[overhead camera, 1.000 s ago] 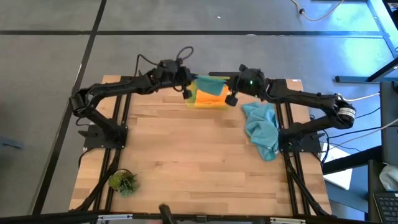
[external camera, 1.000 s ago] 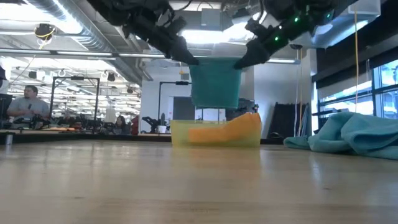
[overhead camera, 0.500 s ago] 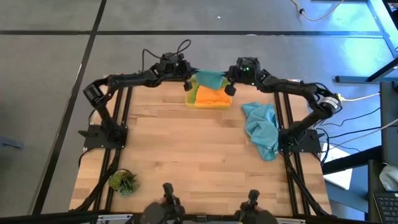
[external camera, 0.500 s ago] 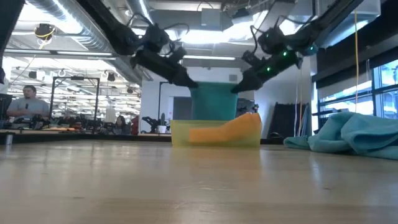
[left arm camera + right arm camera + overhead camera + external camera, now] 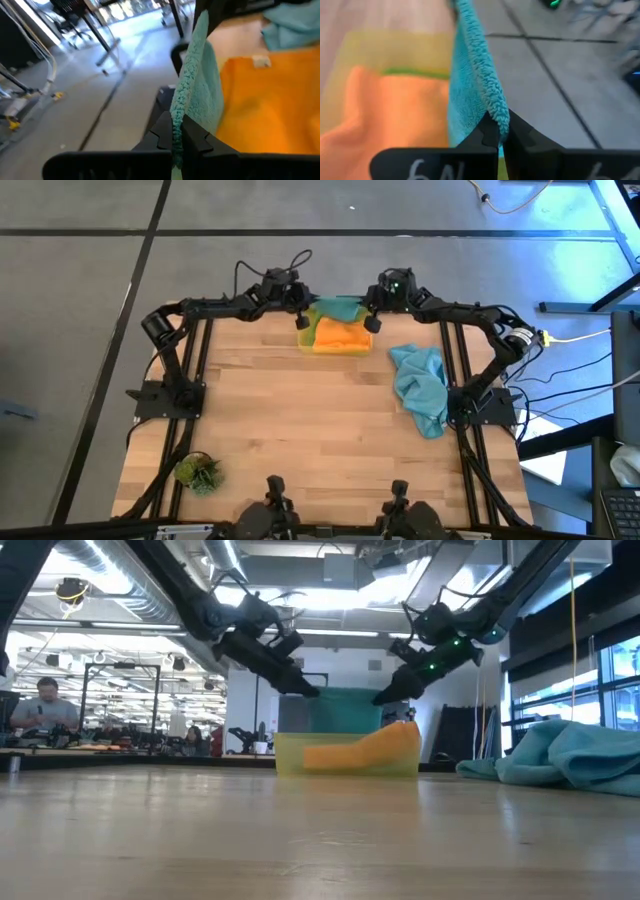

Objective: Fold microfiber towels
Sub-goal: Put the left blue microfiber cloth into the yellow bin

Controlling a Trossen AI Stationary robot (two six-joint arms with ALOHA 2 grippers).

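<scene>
A soft, limp teal-blue microfiber towel (image 5: 338, 308), best held at its corners, is pinched by the left gripper (image 5: 303, 306) and right gripper (image 5: 368, 308) above the far yellow translucent plastic bin (image 5: 290, 753).

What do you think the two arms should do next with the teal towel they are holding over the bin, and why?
Probably lower it a little further, then open. The left hand and right hand are each shut on a top corner of the teal towel, which hangs into the yellow bin behind the orange towel. Letting go now might crumple it.
</scene>
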